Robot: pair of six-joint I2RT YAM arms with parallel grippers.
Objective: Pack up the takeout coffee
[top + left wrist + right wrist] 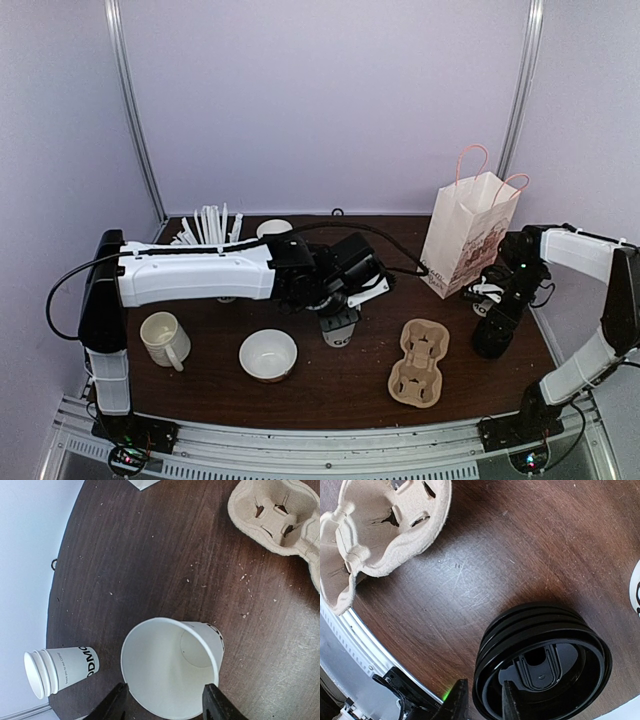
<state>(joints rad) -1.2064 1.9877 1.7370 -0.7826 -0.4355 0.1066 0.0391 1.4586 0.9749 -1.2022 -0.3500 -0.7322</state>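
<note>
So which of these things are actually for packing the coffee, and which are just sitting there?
For the job: paper cup, black lids, cup carrier, paper bag.
Lying about: mug, bowl, spare cup stack, white sticks.

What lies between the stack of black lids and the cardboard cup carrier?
Nothing; the right wrist view shows only bare tabletop between the black lids and the cup carrier.

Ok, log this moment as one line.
left gripper: holding lidless cup | right gripper: straddling lid stack rim | carrier: empty
</note>
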